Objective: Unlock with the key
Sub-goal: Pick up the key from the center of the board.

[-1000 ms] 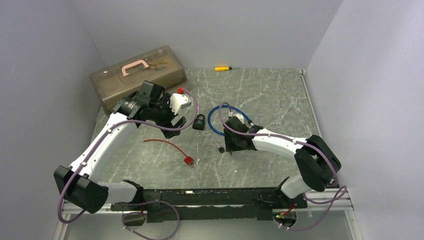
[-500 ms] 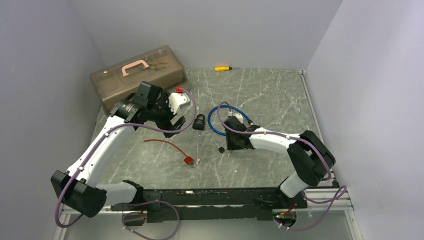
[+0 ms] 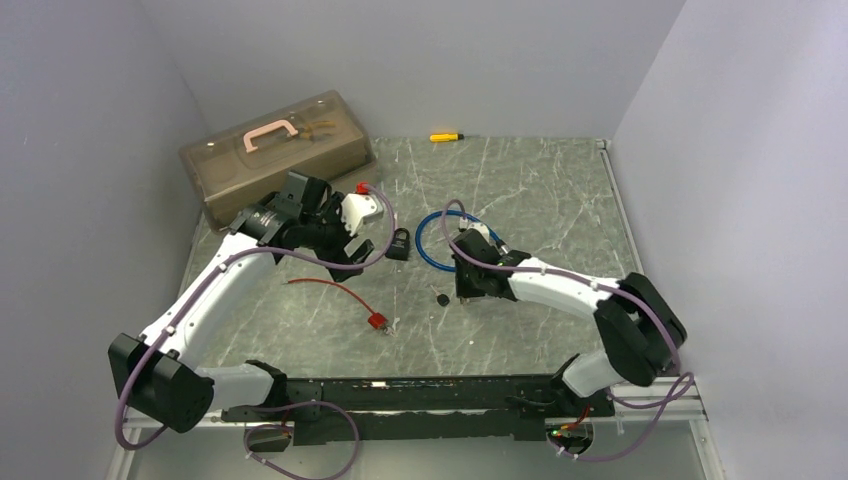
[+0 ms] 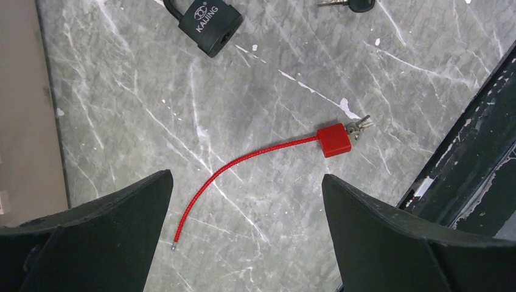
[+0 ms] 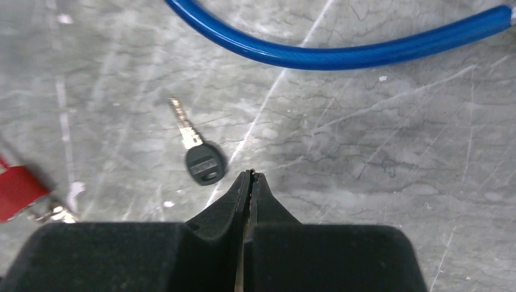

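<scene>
Over the last second my right tool has clenched fully and its arm has shifted slightly in the overhead view, but it caught nothing.

From the left of the overhead frame: a brown toolbox sits at upper left. My left tool hangs spread wide and empty, with the black padlock just beside it near centre. Lower down lies a red cable lock, its own keys at its end.

The key rests flat on the worktop. In the right wrist view it is just left of the closed fingertips and apart from them. Its black head is nearest the tool and its blade points to upper left. The right arm is clearly the nearer; I judge it must reopen and move left over the head.

A blue cable curves beyond, and a yellow screwdriver lies at the top edge. The marbled grey worktop is walled by pale lilac on three sides.
</scene>
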Controlling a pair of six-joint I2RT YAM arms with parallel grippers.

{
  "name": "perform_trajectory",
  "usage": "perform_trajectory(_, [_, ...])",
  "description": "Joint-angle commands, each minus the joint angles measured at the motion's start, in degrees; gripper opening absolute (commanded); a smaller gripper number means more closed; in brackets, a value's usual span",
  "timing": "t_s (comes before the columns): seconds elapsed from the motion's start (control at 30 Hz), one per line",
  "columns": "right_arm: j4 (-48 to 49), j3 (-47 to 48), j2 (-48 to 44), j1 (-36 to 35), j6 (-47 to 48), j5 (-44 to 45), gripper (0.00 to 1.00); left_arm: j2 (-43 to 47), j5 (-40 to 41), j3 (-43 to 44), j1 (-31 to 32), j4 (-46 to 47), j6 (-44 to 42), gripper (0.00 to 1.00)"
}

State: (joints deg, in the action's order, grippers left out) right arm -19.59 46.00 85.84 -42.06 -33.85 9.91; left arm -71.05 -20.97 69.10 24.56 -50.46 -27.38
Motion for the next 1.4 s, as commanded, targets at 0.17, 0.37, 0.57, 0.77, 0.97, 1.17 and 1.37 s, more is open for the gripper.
perform_trajectory(0.17, [1.55,0.81,-14.55,0.14,4.13,-6.77,0.00,-2.40,-6.33,3.00,-0.04,1.77,-0.60,0.99])
perform_trajectory(0.37, [7.25,3.12,-22.05,0.14,5.57,-19.42,0.00,-1.52,-19.21,3.79,-0.03,4.25,1.47,0.99])
perform_trajectory(0.57, [11.05,8.74,-25.52,0.13,5.36,-30.46,0.00,0.55,-34.13,2.83,-0.03,11.39,7.13,0.99])
perform_trajectory(0.77, [14.56,12.44,-26.82,0.00,4.14,-41.26,0.00,0.91,-44.61,2.85,-0.04,13.25,9.31,0.99])
perform_trajectory(0.97, [17.18,13.93,-27.53,-0.63,4.43,-45.22,0.00,1.60,-56.07,1.59,-0.03,15.34,11.47,0.99])
perform_trajectory(1.17, [20.54,15.39,-25.31,-3.07,4.42,-45.93,0.00,1.61,-60.76,-0.28,0.12,19.82,15.88,0.99])
perform_trajectory(1.37, [23.44,17.33,-22.48,-4.99,4.28,-46.33,0.00,2.21,-58.23,-0.46,1.72,16.43,11.24,0.99])
